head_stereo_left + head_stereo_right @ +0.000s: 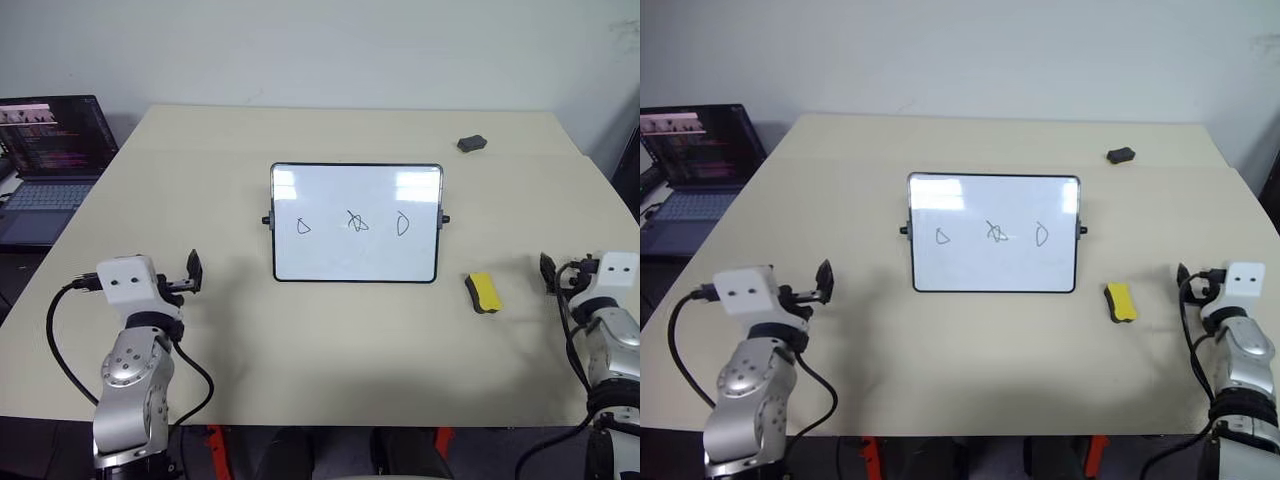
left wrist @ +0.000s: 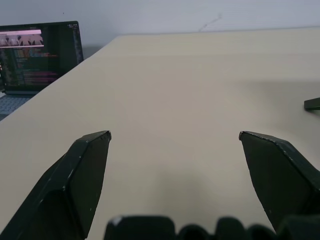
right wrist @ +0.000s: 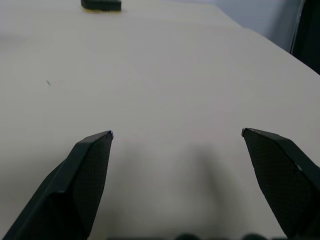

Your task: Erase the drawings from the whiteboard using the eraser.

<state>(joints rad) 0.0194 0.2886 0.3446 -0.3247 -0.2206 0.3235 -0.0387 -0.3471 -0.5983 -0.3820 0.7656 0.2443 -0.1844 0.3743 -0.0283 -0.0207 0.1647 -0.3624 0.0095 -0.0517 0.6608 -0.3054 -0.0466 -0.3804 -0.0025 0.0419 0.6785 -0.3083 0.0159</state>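
Table (image 1: 330, 380): three drawings (image 1: 356, 223), two erasers (image 1: 483, 292).

Even, bright overhead light; glare patches on the whiteboard (image 1: 356, 222) top, soft shadows, sharp focus.

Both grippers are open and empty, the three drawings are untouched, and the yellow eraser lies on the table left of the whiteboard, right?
Not quite: the yellow eraser lies on the table to the right of the whiteboard, near the right gripper, as the left eye view shows. The rest holds.
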